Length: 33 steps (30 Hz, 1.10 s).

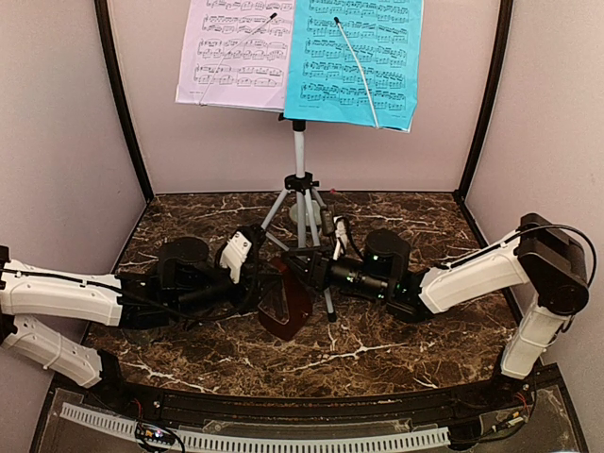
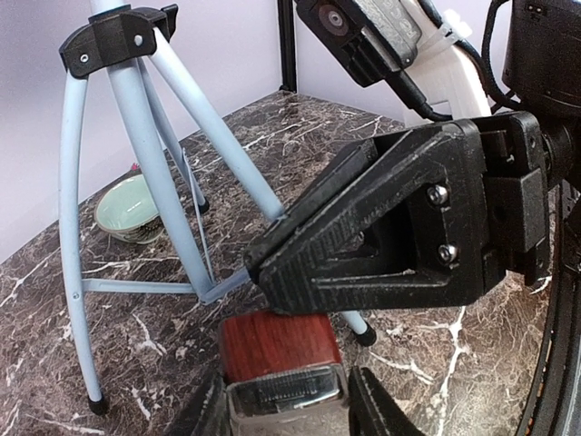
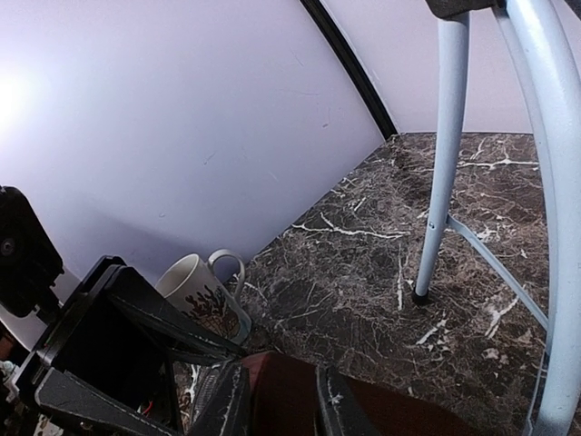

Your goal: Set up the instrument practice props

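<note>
The silver music stand [image 1: 299, 160] stands at the back centre, with a lilac sheet [image 1: 236, 47] and a bright-blue sheet [image 1: 354, 57] on its tray. In front of its tripod legs [image 2: 136, 154] the dark-brown metronome [image 1: 283, 300] hangs tilted between both arms. My left gripper [image 1: 257, 283] comes from the left, and its fingers flank the metronome's [image 2: 277, 350] narrow end with the silver plate. My right gripper [image 1: 304, 272] comes from the right. It is shut on the narrow end of the metronome [image 3: 283, 395], and its black finger [image 2: 363, 245] fills the left wrist view.
A cream mug [image 3: 195, 291] stands by the left wall behind the left arm. A small pale-green bowl [image 2: 127, 207] sits on the marble beyond the tripod. One tripod leg [image 3: 445, 163] stands close to the right of both grippers.
</note>
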### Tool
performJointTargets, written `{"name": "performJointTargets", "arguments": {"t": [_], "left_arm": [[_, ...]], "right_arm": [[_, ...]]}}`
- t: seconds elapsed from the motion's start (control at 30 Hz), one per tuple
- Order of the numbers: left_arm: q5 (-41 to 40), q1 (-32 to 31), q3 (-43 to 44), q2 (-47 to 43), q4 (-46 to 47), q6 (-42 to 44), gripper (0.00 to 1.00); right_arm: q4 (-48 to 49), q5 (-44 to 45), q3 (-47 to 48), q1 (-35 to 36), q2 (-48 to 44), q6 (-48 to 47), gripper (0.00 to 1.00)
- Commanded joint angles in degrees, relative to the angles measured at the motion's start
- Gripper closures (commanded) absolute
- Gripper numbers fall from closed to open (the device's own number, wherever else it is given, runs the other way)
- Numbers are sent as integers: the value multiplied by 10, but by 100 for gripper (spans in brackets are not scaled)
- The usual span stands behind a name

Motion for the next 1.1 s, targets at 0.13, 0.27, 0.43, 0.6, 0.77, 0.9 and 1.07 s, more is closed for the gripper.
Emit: {"name": "performJointTargets", "arguments": {"t": [0.13, 0.27, 0.43, 0.6, 0.77, 0.9, 1.07], "left_arm": [[11, -6, -15, -24, 53, 13, 84], [16, -6, -15, -5, 68, 13, 84], [17, -6, -18, -1, 73, 17, 84], [14, -6, -24, -11, 70, 15, 84], [14, -6, -32, -19, 67, 15, 85], [22, -6, -41, -23, 73, 15, 85], [27, -6, -46, -20, 79, 19, 85]], "right_arm": [[-208, 34, -41, -15, 32, -25, 68], [-202, 3, -23, -7, 0, -23, 54], [-213, -16, 9, 1, -36, -13, 47], [-237, -8, 31, 6, -65, -23, 46], [-246, 6, 31, 8, -104, -22, 44], [-245, 7, 36, 8, -122, -15, 36], [-226, -42, 67, 8, -96, 18, 30]]}}
